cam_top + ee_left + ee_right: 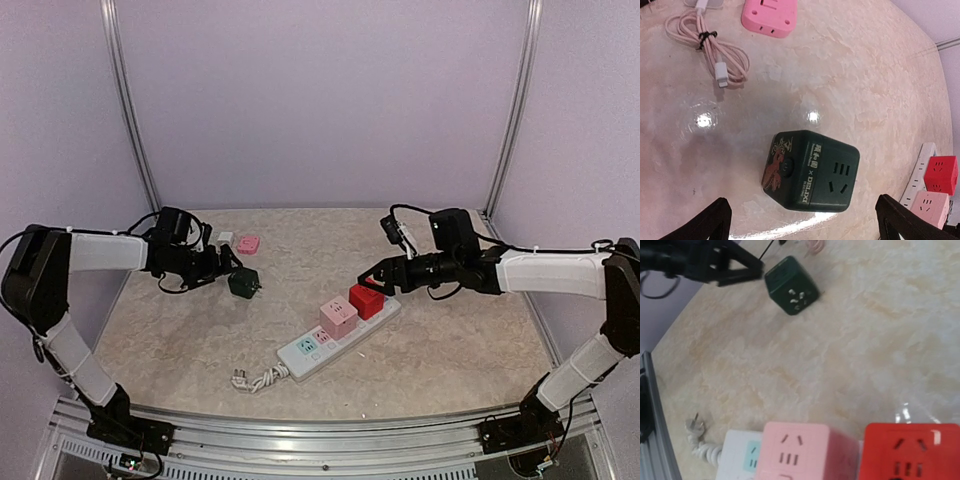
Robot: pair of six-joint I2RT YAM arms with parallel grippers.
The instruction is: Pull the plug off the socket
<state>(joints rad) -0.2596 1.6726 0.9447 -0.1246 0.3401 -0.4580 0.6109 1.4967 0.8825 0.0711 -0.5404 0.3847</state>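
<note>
The white power strip (300,352) lies at centre front, with a pink cube adapter (338,318) and a red cube adapter (366,300) plugged into it. My right gripper (372,279) hovers just above the red cube with its fingers spread. Its fingers do not show in the right wrist view, which looks down on the strip (740,455), the pink cube (800,450) and the red cube (910,450). A dark green cube adapter (812,172) lies loose on the table. My left gripper (805,225) is open and wide of it on both sides.
A small pink adapter (769,17) and a coiled pink charging cable (715,47) lie at the back left. The strip's bundled cord and plug (255,378) lie near the front edge. Booth walls and metal posts surround the table.
</note>
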